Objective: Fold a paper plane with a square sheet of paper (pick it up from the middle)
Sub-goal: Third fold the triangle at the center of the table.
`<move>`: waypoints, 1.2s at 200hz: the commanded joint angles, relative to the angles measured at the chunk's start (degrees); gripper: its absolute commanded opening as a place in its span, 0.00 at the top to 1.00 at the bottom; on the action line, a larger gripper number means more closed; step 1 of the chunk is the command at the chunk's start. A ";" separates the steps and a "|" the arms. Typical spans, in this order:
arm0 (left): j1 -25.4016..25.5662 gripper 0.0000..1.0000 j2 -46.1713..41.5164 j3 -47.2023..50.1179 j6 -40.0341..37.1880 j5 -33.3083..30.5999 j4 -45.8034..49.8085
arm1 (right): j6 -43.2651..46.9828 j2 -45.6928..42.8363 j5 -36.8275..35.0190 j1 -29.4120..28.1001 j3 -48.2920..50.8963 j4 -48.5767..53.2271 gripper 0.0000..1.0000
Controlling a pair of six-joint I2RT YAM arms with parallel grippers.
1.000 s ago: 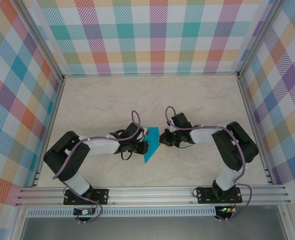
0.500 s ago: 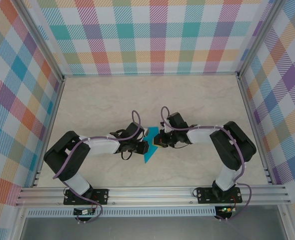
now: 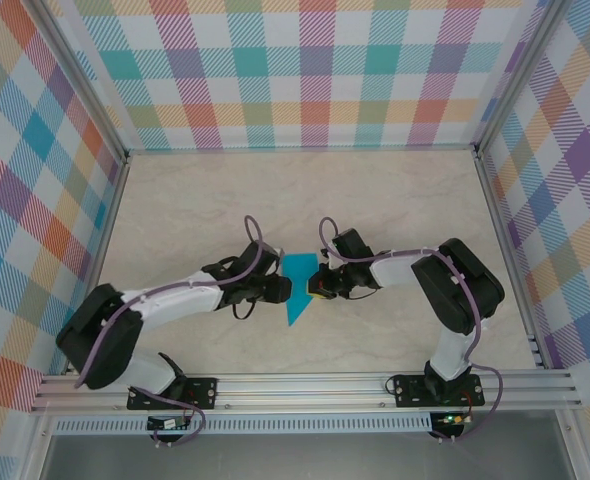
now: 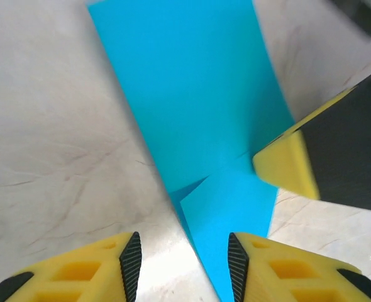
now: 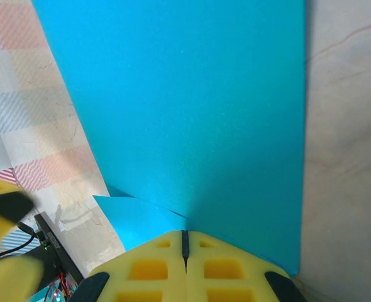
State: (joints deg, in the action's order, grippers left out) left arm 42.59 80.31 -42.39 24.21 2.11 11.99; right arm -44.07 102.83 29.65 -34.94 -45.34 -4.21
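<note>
Across the middle of the top view lies the pale table (image 3: 175, 200), with bright checked walls (image 3: 315, 70) at the back and on both sides. The left arm (image 3: 165, 300) comes in from the lower left and the right arm (image 3: 445, 280) from the lower right. They meet near the middle of the frame. Between them sits the blue paper (image 3: 300, 278), already folded into a long shape with a point at its lower end. The left gripper (image 3: 281, 290) is just beside the paper's left edge. In its own camera its yellow fingers (image 4: 130, 258) stand apart at the bottom of the frame and hold nothing, and the paper's thin point runs down between them. The right gripper (image 3: 321, 285) is at the paper's right edge. In its own camera its two fingers are pressed tight together at the bottom middle, and they seem to pinch the paper's edge. A small folded flap (image 4: 192, 187) shows low in the left camera's frame. Things could go wrong from here. If the right gripper pulls while the left one holds nothing, the thin paper could slide and turn, and the next fold would come out crooked. If the left fingers close on the thin point, they could crumple it or tear it.
</note>
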 commanded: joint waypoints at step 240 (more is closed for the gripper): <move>5.41 0.79 10.77 8.13 23.23 17.54 -28.53 | 0.05 1.27 -4.51 -0.05 1.31 4.75 1.00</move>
State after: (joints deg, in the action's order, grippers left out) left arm 47.51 91.26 -34.68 47.35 18.17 -15.07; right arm -44.49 102.80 29.50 -34.94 -45.34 -4.05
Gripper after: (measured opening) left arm 0.210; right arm 0.043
